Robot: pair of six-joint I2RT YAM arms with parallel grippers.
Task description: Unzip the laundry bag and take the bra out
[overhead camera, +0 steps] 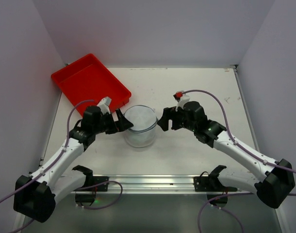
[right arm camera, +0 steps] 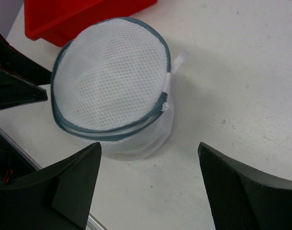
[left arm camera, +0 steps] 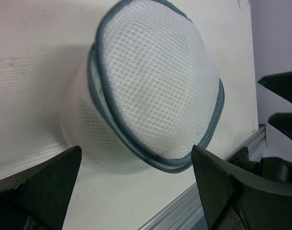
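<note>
What sits inside the laundry bag (overhead camera: 139, 126) cannot be made out: the mesh only shows white through white. From the wrist cameras the fingers of each pincer are cut off by the lower corners of the picture, and the red tray (overhead camera: 90, 82) shows only as a corner in the right wrist view. Whether the zip is shut all the way round is hard to tell.

The bag stands on the table (overhead camera: 196, 92), about mid-width and towards the near half. It is a small round dome of see-through white mesh, with a grey-blue zip band (right arm camera: 60, 112) ringing it in a double line. A short white ribbon tab (right arm camera: 177, 64) sticks out where the band meets at the side.

The left pincer (overhead camera: 123, 121) is at the bag's 9 o'clock, its jaws wide and holding nothing, just beside the mesh. The right pincer (overhead camera: 162, 120) is at 3 o'clock, also spread wide and empty, close by.

The tray lies at the bag's 10 o'clock, near but apart. A metal rail (overhead camera: 153, 182) runs along the near edge at 6 o'clock. Bare tabletop stretches from 12 round to 3 o'clock, with walls closing in the far and side edges.
</note>
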